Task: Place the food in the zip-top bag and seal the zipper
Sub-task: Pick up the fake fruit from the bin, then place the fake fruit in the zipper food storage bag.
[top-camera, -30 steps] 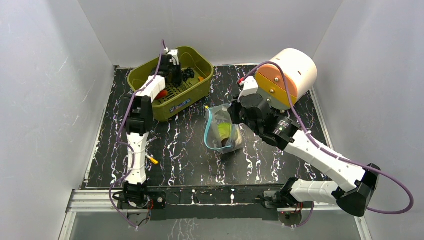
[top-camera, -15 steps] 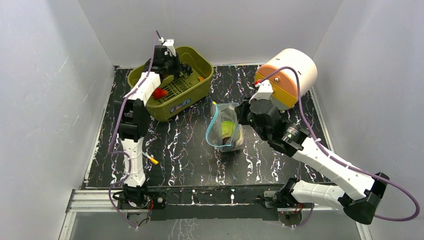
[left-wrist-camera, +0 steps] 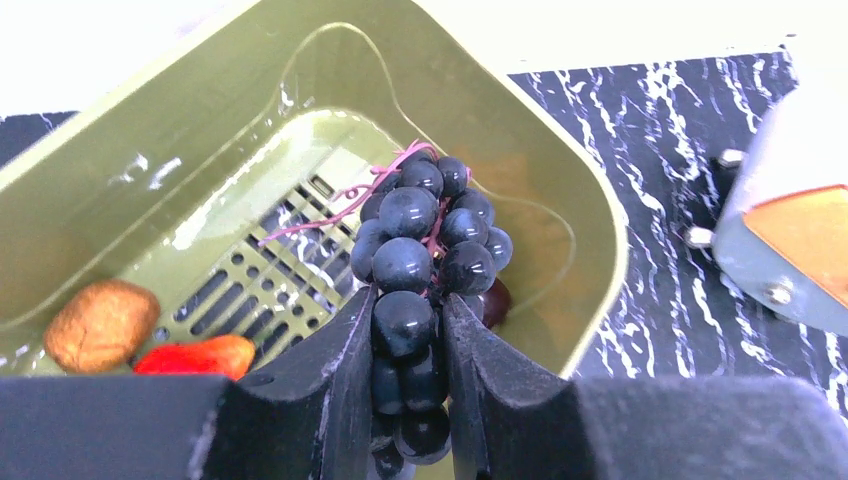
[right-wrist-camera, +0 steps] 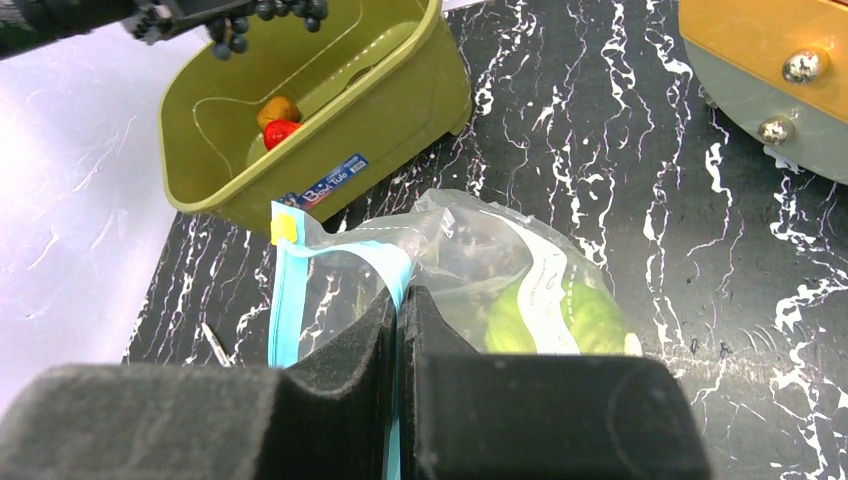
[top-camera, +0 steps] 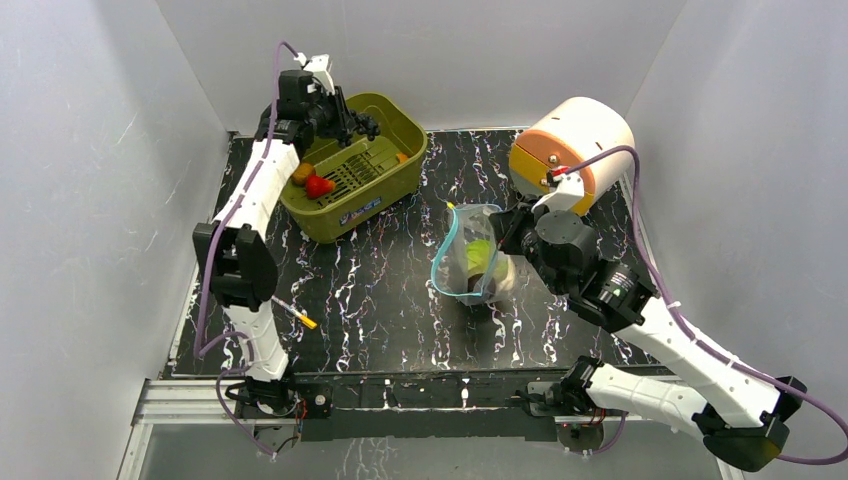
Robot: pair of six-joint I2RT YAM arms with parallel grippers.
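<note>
In the top view's upper left, the left end effector (left-wrist-camera: pixel 408 340) grips the grapes (left-wrist-camera: pixel 425 240) over the bin (top-camera: pixel 395 185). At centre, the right end effector (right-wrist-camera: pixel 402 310) pinches the bag (top-camera: pixel 470 265) by its rim. Next, the grapes need carrying to the bag's mouth.

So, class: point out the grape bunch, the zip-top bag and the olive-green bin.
grape bunch (left-wrist-camera: pixel 403 265): left wrist view, on a grape at the bunch's middle.
zip-top bag (right-wrist-camera: pixel 470 255): right wrist view, on its clear crumpled side.
olive-green bin (top-camera: pixel 330 222): top external view, on its near outer wall.
</note>
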